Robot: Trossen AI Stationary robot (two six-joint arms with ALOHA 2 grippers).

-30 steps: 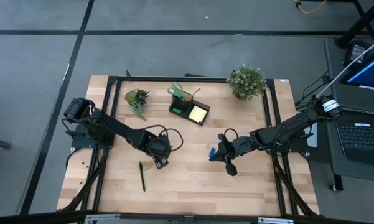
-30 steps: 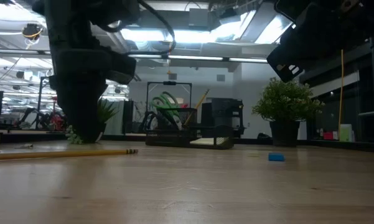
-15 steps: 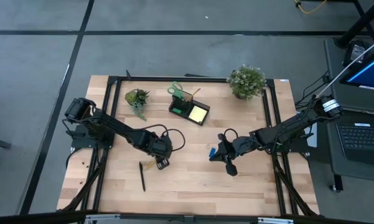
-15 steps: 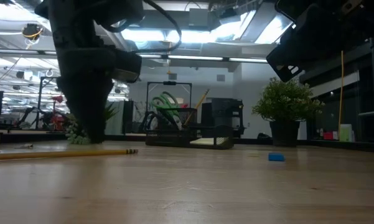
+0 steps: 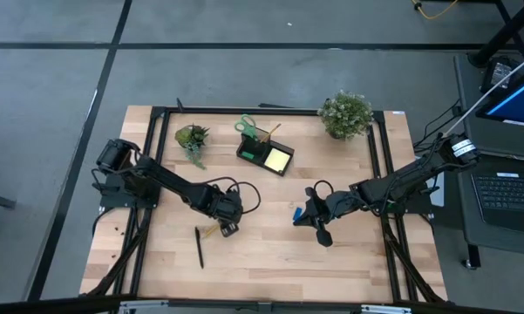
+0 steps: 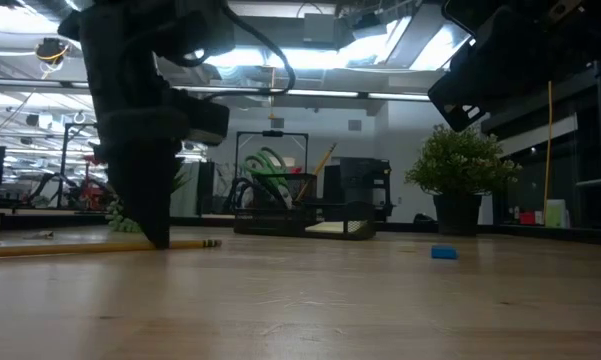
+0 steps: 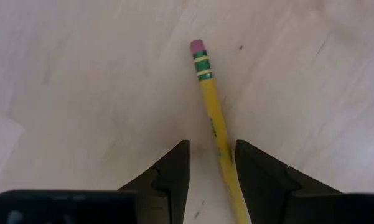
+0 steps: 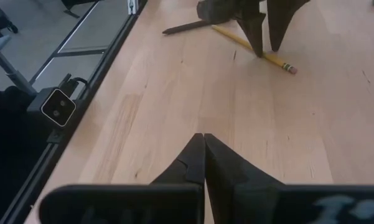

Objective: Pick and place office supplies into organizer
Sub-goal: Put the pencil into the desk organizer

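pencil [image 7: 215, 118] tip hidden (perhaps behind end effector [image 7: 211, 158])

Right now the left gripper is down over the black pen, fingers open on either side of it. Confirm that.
Not the pen. The left gripper is down over the yellow pencil, fingers open on either side of it, as the left wrist view shows. The black pen lies apart, untouched.
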